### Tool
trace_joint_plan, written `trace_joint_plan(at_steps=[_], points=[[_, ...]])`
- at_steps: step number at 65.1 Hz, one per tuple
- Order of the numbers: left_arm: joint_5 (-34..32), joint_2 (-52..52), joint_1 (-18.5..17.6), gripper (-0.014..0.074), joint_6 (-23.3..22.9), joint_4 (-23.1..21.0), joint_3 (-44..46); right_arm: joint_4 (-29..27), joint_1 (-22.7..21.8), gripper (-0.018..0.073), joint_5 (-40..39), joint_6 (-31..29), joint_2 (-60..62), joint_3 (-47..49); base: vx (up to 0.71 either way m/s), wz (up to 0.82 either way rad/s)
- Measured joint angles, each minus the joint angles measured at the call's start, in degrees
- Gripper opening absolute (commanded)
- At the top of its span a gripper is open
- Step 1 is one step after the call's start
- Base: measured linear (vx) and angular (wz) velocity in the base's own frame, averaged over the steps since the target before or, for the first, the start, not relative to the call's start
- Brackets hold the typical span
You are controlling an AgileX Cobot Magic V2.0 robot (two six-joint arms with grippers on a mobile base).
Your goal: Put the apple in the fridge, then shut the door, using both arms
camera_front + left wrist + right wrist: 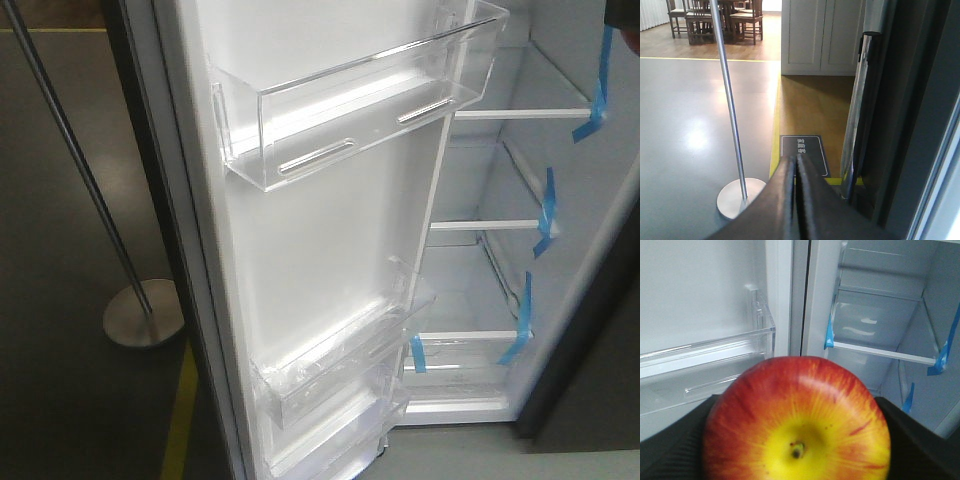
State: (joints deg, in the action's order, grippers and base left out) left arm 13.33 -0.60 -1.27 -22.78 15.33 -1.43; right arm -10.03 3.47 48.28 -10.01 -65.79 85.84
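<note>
In the front-facing view the tall narrow door (320,250), grey outside with a white inner lining, stands swung wide. Its clear plastic upper bin (370,95) juts toward the cavity and its clear lower bins (330,375) sit near the bottom edge. To the right, the dark grey fridge (490,180) shows its white inside, with open room above each glass shelf and blue tape strips (545,215) on the shelf edges. Left of the door's outer edge, a slim metal pole (75,150) rises from a round base (140,312) on the grey floor, beside a yellow floor line (180,420). In the left wrist view the left gripper (796,162) is empty, its dark fingers pressed together. It hangs over the floor, with the pole's base just to its left and a chrome vertical bar (857,110) on the dark grey face to its right. A black floor sign (805,152) lies ahead. In the right wrist view the right gripper (800,460) pinches the round, glossy, red-and-yellow apple (797,422) between dark fingers (925,440). The apple is outside the fridge, level with the seam between the door's bin and the taped shelves, with clear space ahead.
</note>
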Motion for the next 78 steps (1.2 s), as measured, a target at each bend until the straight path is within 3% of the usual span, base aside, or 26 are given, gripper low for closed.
trace_joint_plan(at_steps=[24, 31, 43, 50, 59, 78], points=[[0.0, 0.0, 0.0, -0.0007, 0.0, 0.0, 0.0, -1.5, 0.0, 0.0203, -2.3, -1.1, -0.1, 0.0, 0.0, 0.0], [0.0, 0.0, 0.0, -0.0007, 0.0, 0.0, 0.0, -9.1, 0.0, 0.0203, -6.2, -7.6, -0.5, 0.3, 0.0, 0.0], [0.0, 0.0, 0.0, -0.0007, 0.0, 0.0, 0.0, -35.3, 0.0, 0.0204, -7.3, -29.1, -6.0, 6.1, 0.0, 0.0], [0.0, 0.0, 0.0, -0.0007, 0.0, 0.0, 0.0, -46.6, 0.0, 0.0207, -5.0, -38.8, -11.8, 10.6, 0.0, 0.0], [0.0, 0.0, 0.0, -0.0007, 0.0, 0.0, 0.0, -52.9, 0.0, 0.0214, -1.7, -44.0, -19.6, 16.9, 0.0, 0.0], [0.0, 0.0, 0.0, -0.0007, 0.0, 0.0, 0.0, -53.7, 0.0, 0.0294, 6.8, -45.1, -33.5, 26.8, 0.0, 0.0]])
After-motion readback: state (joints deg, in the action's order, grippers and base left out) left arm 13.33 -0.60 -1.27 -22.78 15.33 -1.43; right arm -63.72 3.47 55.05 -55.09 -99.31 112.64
